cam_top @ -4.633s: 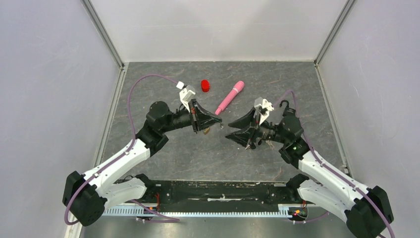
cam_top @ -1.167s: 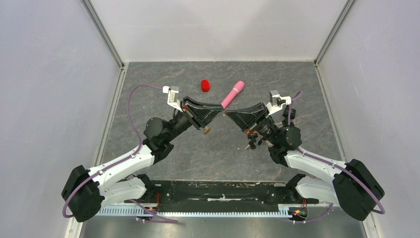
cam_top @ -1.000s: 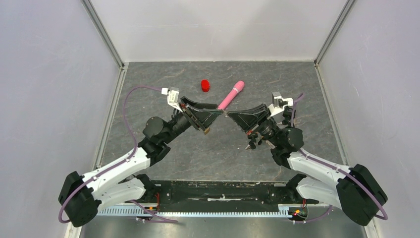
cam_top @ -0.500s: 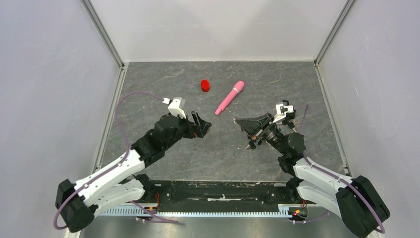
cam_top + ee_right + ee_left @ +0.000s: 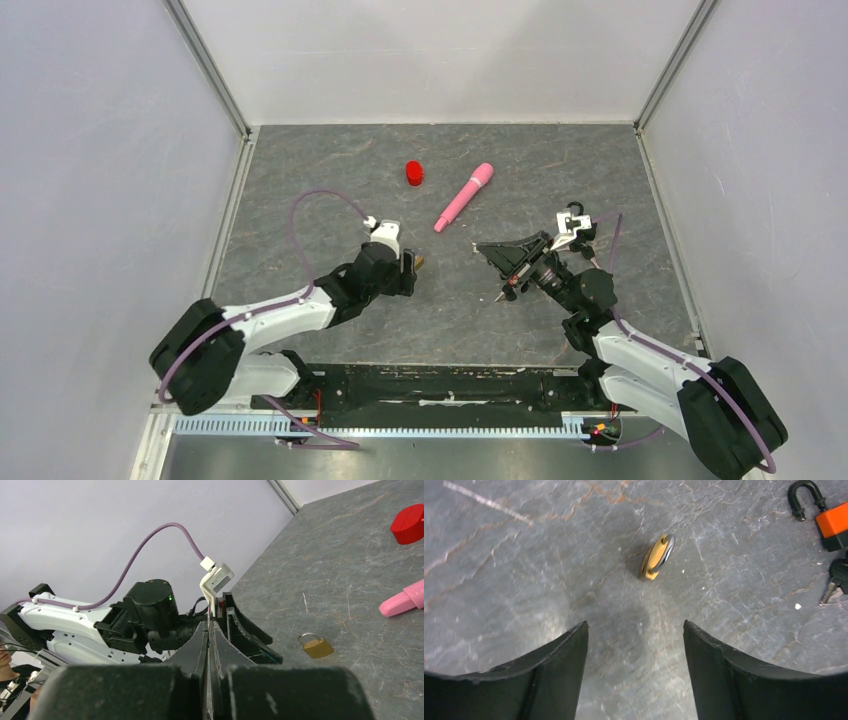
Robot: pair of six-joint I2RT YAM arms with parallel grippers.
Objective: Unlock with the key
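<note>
Now the left end effector [image 5: 635,625] hung wide open over the tabletop [image 5: 499,555]. The brass padlock [image 5: 655,557] lay just ahead of its fingers, untouched. Across the way, the right end effector [image 5: 209,624] was pinched tight shut; whether it gripped a key couldn't be told.
</note>
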